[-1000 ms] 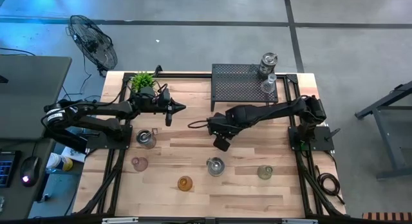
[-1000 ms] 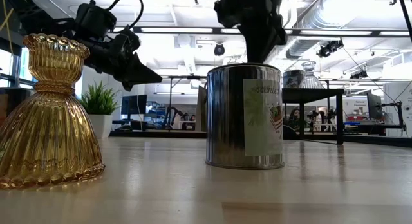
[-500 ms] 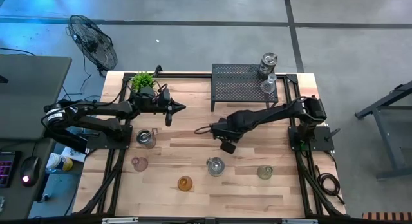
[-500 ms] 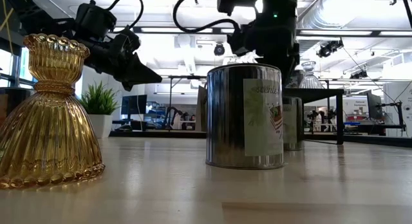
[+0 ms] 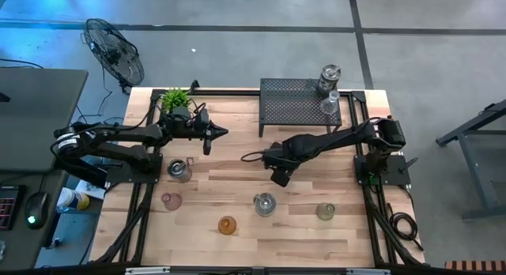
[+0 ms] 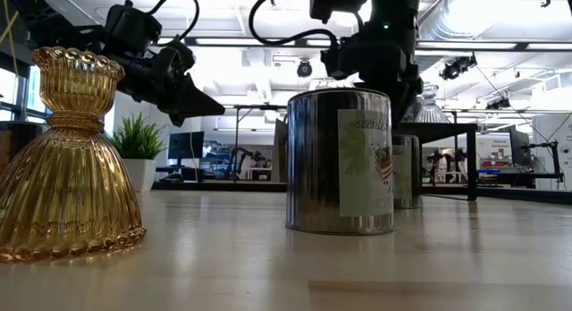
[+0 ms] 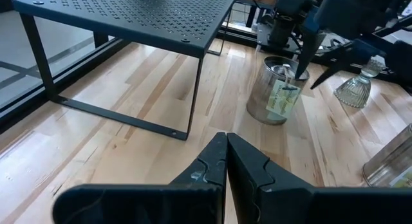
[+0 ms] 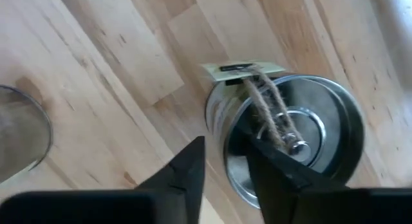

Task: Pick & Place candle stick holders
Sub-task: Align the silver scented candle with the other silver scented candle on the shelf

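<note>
My right gripper (image 8: pixel 219 143) points down over a silvery tin holder (image 8: pixel 322 102) with a twine loop and a paper tag. The holder stands on its base on the table right of centre, as the left wrist view (image 7: pixel 273 98) and the low view (image 6: pixel 408 172) show. The gripper is open, with one finger inside the tin and one outside its wall. In the high view the gripper (image 5: pixel 275 168) hides the tin. My left gripper (image 5: pixel 215 133) is shut and empty, above the table's far left beside the plant. My right gripper straddles the tin's rim on the tag side (image 8: pixel 222 114) from above, one finger (image 8: pixel 270 163) inside and one finger (image 8: pixel 187 163) outside. The tin stands upright on the table. Whether a finger touches the wall, I cannot tell.
A second silvery tin (image 5: pixel 265 204), an amber holder (image 5: pixel 227 224), a pink one (image 5: pixel 171 201) and a greenish one stand on the near half, and a third silvery tin stands at the left. The black mesh rack (image 5: pixel 296 101) at the far right bears two holders (image 5: pixel 330 77). The potted plant (image 5: pixel 175 99) stands at the far left.
My right gripper has gone a little toward the table's right edge. In the low view the tin under it was hidden behind the front tin a second ago. Now it stands in sight to the right of the front tin, on the table.
</note>
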Motion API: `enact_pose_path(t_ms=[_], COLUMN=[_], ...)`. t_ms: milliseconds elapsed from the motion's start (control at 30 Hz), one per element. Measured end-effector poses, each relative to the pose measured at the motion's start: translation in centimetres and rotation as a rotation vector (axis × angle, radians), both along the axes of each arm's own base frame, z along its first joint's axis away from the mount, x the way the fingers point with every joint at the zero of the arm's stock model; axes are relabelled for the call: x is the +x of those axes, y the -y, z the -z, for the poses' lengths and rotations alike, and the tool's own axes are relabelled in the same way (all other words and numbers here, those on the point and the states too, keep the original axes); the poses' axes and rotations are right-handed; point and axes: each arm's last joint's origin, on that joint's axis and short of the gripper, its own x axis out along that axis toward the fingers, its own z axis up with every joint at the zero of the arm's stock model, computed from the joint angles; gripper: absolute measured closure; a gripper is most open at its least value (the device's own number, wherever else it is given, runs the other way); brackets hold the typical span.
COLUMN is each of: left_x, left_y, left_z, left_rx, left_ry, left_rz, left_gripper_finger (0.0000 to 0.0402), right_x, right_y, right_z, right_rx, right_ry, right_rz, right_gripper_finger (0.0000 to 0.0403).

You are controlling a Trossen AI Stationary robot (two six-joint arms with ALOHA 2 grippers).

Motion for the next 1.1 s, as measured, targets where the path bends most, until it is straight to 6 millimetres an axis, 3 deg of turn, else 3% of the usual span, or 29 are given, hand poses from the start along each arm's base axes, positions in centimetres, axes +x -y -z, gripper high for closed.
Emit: enact_pose_path(t_ms=[200, 600, 833, 1100], left_x=[0.0, 0.0, 0.0, 0.0], left_y=[0.0, 0.0, 0.0, 0.0], left_z=[0.0, 0.0, 0.0, 0.0], left_rx=[0.0, 0.0, -0.001, -0.001], left_ry=[0.0, -0.003, -0.004, -0.004], left_rz=[-0.001, -0.004, -0.005, -0.004], left_gripper_finger=[0.0397, 0.0397, 0.0397, 0.0397], right_x=[0.2, 0.8, 0.4, -0.4], right_y=[0.0, -0.4, -0.2, 1.3], right_z=[-0.6, -5.0, -9.4, -16.7], right_rx=[-0.026, -0.045, -0.098, -0.171], right_ry=[0.004, 0.014, 0.053, 0.151], right_rz=[-0.025, -0.153, -0.21, -0.283], right_gripper_finger=[0.0391, 0.0397, 0.0398, 0.0399])
